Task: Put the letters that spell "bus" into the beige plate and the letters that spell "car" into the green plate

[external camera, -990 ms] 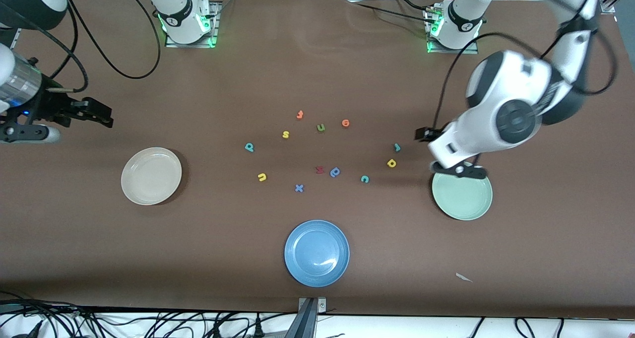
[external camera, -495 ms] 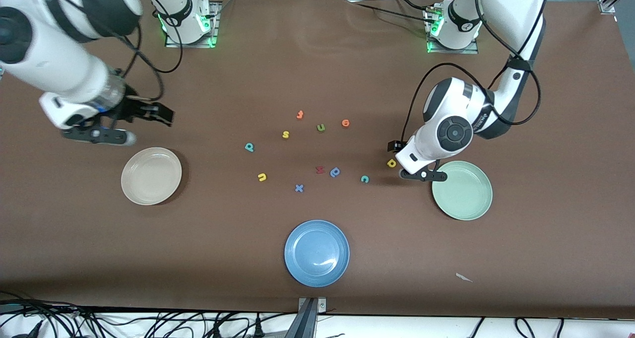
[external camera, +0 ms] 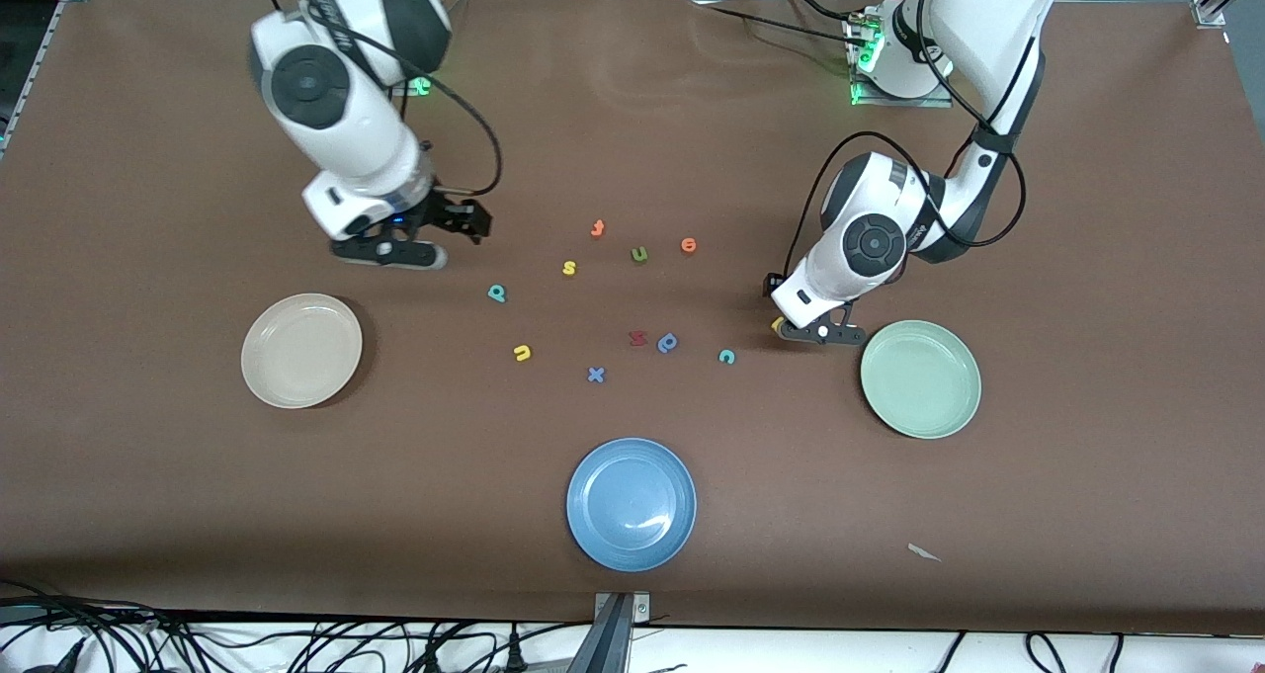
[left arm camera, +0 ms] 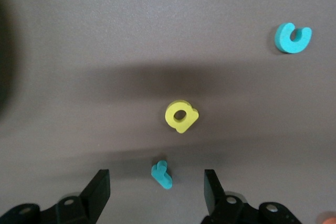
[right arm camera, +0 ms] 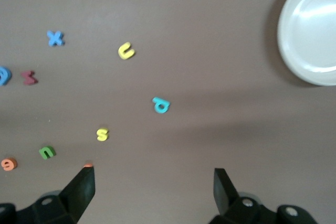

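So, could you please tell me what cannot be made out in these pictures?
- Teal r: hidden in the front view under the left hand; only the left wrist view shows it.
- Yellow a: mostly covered by that hand in the front view.
- Orange letter: hidden in the right wrist view by a finger of the right hand.
- Beige plate: cut off by the right wrist view's edge.

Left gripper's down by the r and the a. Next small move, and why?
Probably lower straight down and close on the teal r: it lies between the open fingers of the left gripper, the yellow a just past it. All plates are still empty. The right gripper hovers open.
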`<state>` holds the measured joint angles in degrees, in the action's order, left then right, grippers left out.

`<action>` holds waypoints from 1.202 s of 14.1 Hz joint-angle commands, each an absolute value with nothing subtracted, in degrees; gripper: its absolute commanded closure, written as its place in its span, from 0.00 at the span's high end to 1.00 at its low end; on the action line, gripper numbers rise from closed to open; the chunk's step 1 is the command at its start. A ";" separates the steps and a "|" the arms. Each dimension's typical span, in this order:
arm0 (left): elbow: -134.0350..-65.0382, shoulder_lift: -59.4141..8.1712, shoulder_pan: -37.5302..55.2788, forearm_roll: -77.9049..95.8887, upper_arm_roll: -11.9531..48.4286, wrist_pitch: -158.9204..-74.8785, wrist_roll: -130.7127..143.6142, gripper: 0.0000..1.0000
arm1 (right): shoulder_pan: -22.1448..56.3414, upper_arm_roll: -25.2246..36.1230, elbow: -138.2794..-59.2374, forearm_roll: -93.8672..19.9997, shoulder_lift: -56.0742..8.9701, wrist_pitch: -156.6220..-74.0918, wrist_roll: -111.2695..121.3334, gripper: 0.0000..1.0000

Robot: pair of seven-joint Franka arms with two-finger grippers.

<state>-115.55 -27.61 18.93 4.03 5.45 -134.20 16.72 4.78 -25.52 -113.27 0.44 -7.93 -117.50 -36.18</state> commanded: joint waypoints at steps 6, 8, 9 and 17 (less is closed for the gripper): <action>-118.47 -28.83 19.42 4.22 5.10 -137.19 17.58 0.68 | 13.35 -28.04 -118.92 10.42 -19.49 -135.25 -53.76 1.00; -119.00 -28.83 19.42 4.22 5.45 -137.37 17.58 0.58 | 14.24 -28.04 -118.92 16.32 -23.10 -137.63 -57.82 1.00; -118.92 -28.92 19.51 4.48 5.54 -137.63 17.58 0.48 | 14.67 -27.86 -118.92 17.91 -24.68 -138.42 -58.88 1.00; -117.78 -27.26 19.25 4.31 5.63 -136.50 17.23 0.07 | 14.85 -27.60 -116.73 20.04 -32.86 -143.43 -60.38 0.96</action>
